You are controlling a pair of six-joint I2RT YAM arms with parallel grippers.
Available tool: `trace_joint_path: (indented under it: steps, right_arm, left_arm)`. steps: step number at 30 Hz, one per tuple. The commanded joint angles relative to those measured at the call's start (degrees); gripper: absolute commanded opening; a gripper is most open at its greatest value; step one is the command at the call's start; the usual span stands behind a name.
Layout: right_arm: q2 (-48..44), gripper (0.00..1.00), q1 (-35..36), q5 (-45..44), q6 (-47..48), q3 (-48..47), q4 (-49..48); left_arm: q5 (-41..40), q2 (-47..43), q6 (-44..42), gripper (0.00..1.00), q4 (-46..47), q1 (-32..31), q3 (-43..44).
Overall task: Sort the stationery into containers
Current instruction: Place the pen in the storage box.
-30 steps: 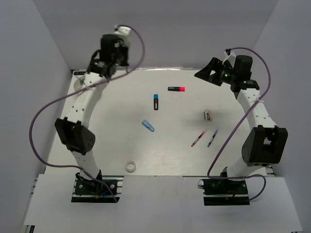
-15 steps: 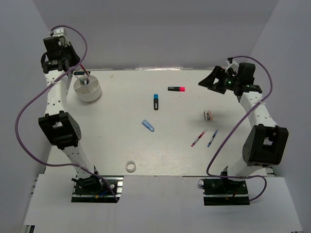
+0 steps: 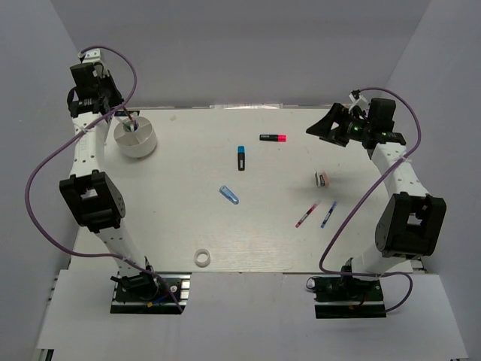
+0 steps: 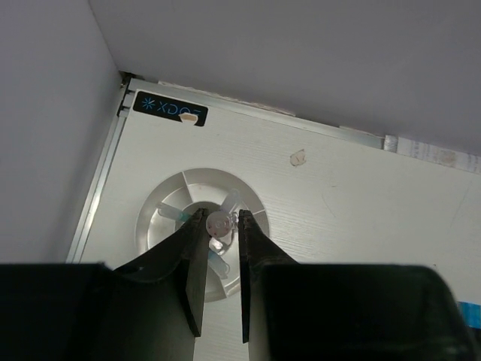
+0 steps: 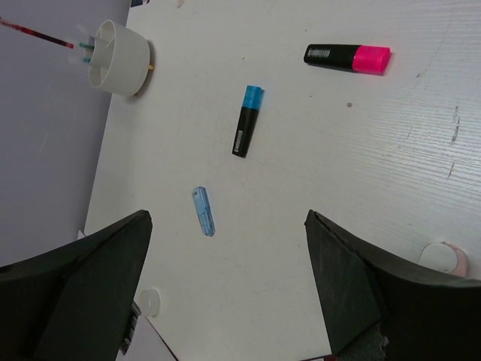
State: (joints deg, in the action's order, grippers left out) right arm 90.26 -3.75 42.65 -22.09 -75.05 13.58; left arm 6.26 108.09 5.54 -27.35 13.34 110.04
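My left arm is no longer hanging over the middle of the far edge; it has swung out to the corner, and the white tub (image 4: 161,218) is now sitting straight below my left tool (image 4: 222,218). That tool is pinching narrow on a thin red pen (image 4: 219,224), holding it upright so that I am seeing only its round, translucent end between the fingers. Its lower end is reaching down to the tub's mouth, where teal-tipped pens are already leaning. I am judging this pen to be one release away from sorted.

My right tool (image 5: 228,219) is hanging wide, gripping nothing, and has barely shifted. Lying below and ahead of it are a stubby black marker with a glossy pink end (image 5: 348,56), a black marker with a blue end (image 5: 247,120) and, farthest from it, a translucent blue tube (image 5: 204,212). The tub is smooth moulded plastic, round, with ribs dividing it inside. The table (image 3: 188,173) is matt white and faintly grained.
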Motion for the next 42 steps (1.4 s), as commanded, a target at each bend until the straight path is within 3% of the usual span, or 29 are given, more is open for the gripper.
trace_joint_path:
  steps: [1,12,21,24,25,28,31,35,37,38,40,42]
  right_arm:
    - [-1.5,0.88,-0.2,1.4,1.3,0.7,-1.2]
    - [-1.4,0.88,-0.1,2.1,3.8,1.3,0.0]
    - [-2.4,0.88,-0.1,1.5,6.6,3.4,1.6]
    - [-2.4,0.88,-0.1,1.2,8.0,3.3,3.0]
    - [-2.5,0.88,-0.1,1.0,8.8,3.3,3.3]
    - [-2.5,0.87,-0.1,0.4,11.1,2.9,5.2]
    - [-2.8,0.84,0.0,-0.9,13.0,2.3,8.2]
    - [-3.1,0.74,0.5,-1.0,24.8,-0.1,14.5]
    - [-2.0,0.66,0.8,-1.9,32.0,-2.8,23.6]
    - [-0.5,0.54,1.3,-2.9,38.7,-5.7,27.4]
    - [1.4,0.46,2.1,-5.1,45.5,-7.7,37.9]
    - [1.5,0.45,3.6,-7.4,56.3,-7.7,43.4]
  left_arm:
    - [-3.2,-0.1,-1.9,0.00,2.6,0.3,0.5]
    - [-4.4,1.3,-4.7,0.00,5.6,-0.2,-4.4]
    - [-2.9,0.6,-5.4,0.09,11.1,-0.2,-13.3]
    - [-2.3,0.2,-5.4,0.21,11.0,-0.8,-14.8]
    - [-2.1,-0.2,-5.3,0.32,11.2,-0.8,-15.5]
    - [-1.1,-2.6,-4.8,0.53,12.1,-0.8,-15.8]
    - [0.8,-5.2,-4.0,0.60,11.3,-0.8,-13.5]
    - [4.8,-8.2,-4.2,0.60,6.6,-0.8,-5.5]
    - [10.7,-9.8,-7.2,0.60,2.4,-1.4,-3.3]
    - [13.1,-10.8,-7.9,0.60,1.5,-1.4,-2.9]
    - [20.3,-13.3,-11.2,0.60,-2.0,-3.0,-3.4]
    - [26.0,-16.1,-14.5,0.61,-4.4,-3.5,-6.5]
